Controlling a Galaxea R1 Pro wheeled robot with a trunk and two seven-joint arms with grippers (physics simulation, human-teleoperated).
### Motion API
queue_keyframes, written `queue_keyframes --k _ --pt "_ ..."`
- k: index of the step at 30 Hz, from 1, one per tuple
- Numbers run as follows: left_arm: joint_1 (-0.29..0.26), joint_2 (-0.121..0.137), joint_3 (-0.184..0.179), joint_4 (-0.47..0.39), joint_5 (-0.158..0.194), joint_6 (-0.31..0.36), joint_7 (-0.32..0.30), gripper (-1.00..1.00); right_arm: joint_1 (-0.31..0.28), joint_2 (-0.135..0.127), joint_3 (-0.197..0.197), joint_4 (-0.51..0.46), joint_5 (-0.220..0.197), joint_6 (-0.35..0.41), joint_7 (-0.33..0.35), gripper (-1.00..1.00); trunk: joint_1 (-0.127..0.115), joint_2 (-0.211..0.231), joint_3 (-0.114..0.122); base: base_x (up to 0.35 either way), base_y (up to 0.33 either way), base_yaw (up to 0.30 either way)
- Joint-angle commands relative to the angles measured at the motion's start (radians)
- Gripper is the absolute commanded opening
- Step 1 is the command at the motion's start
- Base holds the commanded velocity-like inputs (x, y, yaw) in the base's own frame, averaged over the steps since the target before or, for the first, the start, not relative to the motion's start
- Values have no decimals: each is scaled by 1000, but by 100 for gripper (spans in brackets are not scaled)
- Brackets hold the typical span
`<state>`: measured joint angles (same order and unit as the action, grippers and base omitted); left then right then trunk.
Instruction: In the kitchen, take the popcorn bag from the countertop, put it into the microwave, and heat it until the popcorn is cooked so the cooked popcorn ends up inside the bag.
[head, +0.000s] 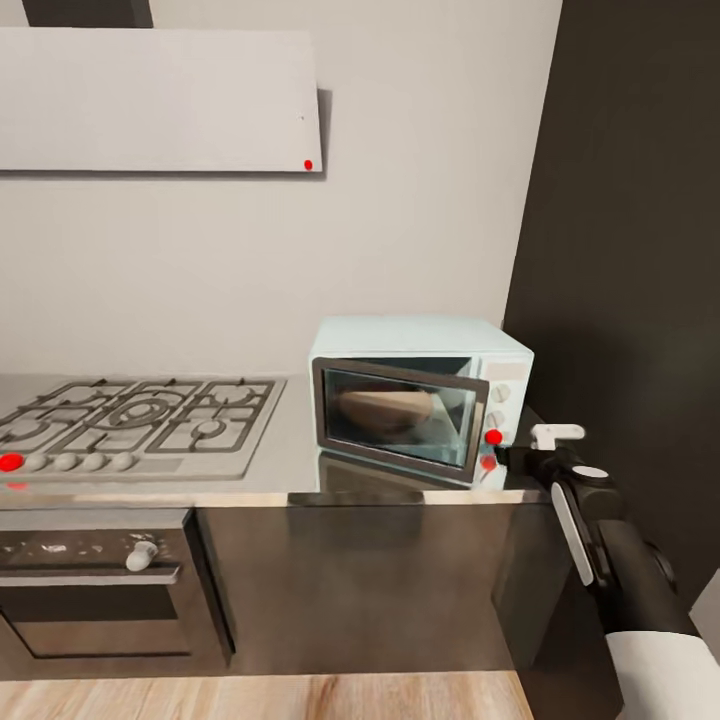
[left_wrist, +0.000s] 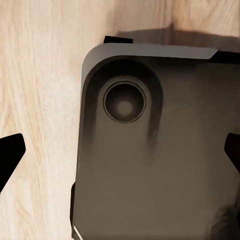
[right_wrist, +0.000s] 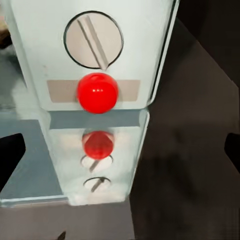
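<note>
While spread wide, right pincer (head: 520, 455) near microwave (head: 420, 395) knobs (popcorn bag (head: 385, 410) inside).

Mint-blue microwave (head: 420, 345), perhaps tan popcorn bag (head: 385, 408) inside

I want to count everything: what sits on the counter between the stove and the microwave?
Nothing. In the head view, only bare countertop separates the gas hob from the microwave.

A pale grey wall (head: 400, 200) filled the upper frame, with a flat light panel (head: 160, 100) at upper left. A dark wall (head: 630, 250) ran down the right side. At left sat a gas hob (head: 140, 415) above a dark oven (head: 95, 585); light wood floor (head: 260, 697) crossed the bottom.
</note>
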<state>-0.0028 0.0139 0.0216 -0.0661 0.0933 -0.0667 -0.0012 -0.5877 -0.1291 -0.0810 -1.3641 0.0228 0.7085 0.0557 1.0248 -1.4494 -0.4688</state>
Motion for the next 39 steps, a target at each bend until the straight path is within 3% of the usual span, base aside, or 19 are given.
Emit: queue_keyframes --k 1,4,6,15,20,23,39 --pt "0 0 0 0 10 -2 0 100 -1 -1 -3 -1 3 5 47 100 0 -1 -1 52 0 0" --pt "0 0 1 0 10 -2 0 100 0 -1 -11 -1 4 6 191 100 0 -1 -1 20 0 0" --pt "0 0 2 -1 10 -2 0 100 -1 -1 -23 -2 4 5 253 100 0 -1 -1 3 0 0" --pt "0 0 0 -1 10 -2 0 100 -1 -3 -30 -23 3 5 367 100 0 -1 -1 0 0 0" --pt "0 0 0 -1 10 -2 0 100 -1 -7 -30 -26 -4 5 497 100 0 -1 -1 0 0 0" --pt "0 0 -1 -1 10 -2 0 100 -1 -7 -27 -28 -10 5 614 100 0 -1 -1 0 0 0" --pt "0 -2 6 -1 10 -2 1 100 0 -6 -24 -30 4 18 630 100 0 -1 -1 -114 103 0"
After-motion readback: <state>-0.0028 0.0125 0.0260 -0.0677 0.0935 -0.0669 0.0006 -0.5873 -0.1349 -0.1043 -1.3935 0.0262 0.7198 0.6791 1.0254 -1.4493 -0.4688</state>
